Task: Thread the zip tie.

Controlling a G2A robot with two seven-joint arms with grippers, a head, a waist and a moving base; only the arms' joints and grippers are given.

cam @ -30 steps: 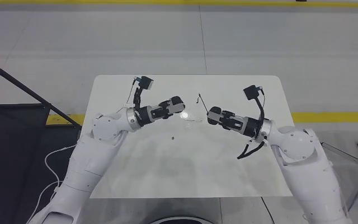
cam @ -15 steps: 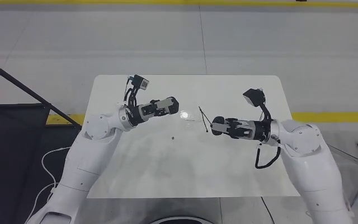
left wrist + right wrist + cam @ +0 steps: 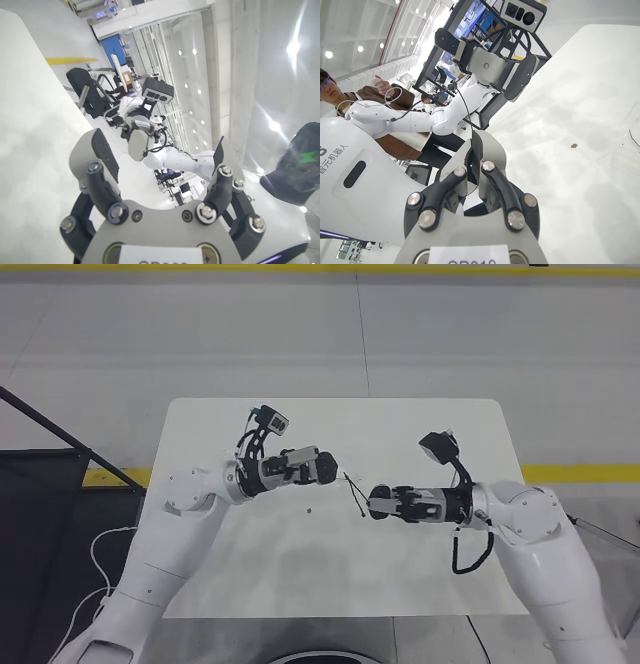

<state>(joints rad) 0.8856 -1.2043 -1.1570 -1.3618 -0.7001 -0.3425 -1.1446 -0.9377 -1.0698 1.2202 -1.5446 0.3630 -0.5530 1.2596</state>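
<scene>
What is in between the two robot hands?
The thin black zip tie, pinched by the right gripper, crosses the gap in front of the open left gripper. The top view shows it.

The top camera looks down from above the arms on the whole table (image 3: 400,564). The left wrist camera sits close behind the left gripper (image 3: 160,140) and faces across the table to the right gripper (image 3: 137,147). The right wrist camera, equally close behind its own gripper, faces back. All views share the table and both grippers.
</scene>
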